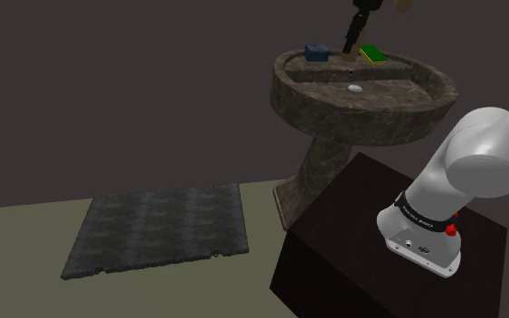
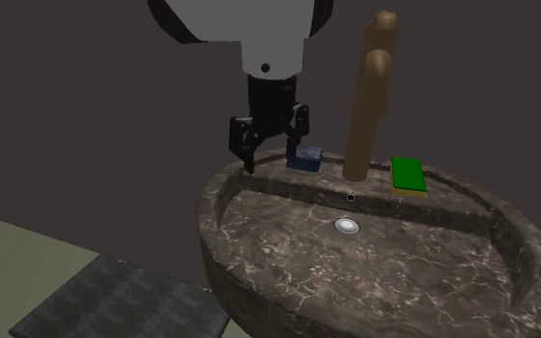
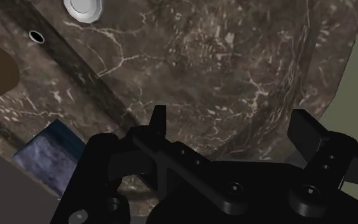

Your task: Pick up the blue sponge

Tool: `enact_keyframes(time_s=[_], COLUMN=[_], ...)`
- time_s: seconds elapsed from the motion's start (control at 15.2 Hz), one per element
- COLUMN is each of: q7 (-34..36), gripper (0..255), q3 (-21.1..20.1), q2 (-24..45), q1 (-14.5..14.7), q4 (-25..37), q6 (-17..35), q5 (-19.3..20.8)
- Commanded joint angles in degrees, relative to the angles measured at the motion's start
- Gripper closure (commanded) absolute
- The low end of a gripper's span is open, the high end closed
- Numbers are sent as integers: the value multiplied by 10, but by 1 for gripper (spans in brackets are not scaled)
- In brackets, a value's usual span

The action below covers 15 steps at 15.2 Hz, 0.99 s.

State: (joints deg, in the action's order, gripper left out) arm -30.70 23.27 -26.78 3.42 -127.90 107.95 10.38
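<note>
Blue sponge (image 2: pixel 305 158) on the sink's back ledge, the gripper (image 2: pixel 271 158) spread wide and empty just beside it.

The sponge lies flat on the ledge, next to the brown faucet (image 2: pixel 369 96). From the wrist view it sits off to the side of one finger, outside the gap. To my eye the hand should slide over until the sponge is centred between the fingers, then drop straight down and close, keeping clear of the faucet. I count one blue sponge, one green sponge (image 2: pixel 407 176) on the faucet's other side, one faucet, one dark marbled sink (image 2: pixel 508 240), one drain (image 2: pixel 347 227), and one dark mat (image 1: pixel 157 229) on the floor.
</note>
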Motion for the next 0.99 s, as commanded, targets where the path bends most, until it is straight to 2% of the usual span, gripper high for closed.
enact_keyframes(time_s=[0.0,0.26,0.53,0.73,0.92], q7=[-56,-173,-303,-398,-479], gripper=[0,0,0,0,0], q3=[30,91,138,154,147], q2=[42,132,240,331,421], q1=[13,35,45,30,-8], q4=[32,96,179,255,345], q6=[18,48,56,41,12], q5=[-16,-71,-161,-242,-317])
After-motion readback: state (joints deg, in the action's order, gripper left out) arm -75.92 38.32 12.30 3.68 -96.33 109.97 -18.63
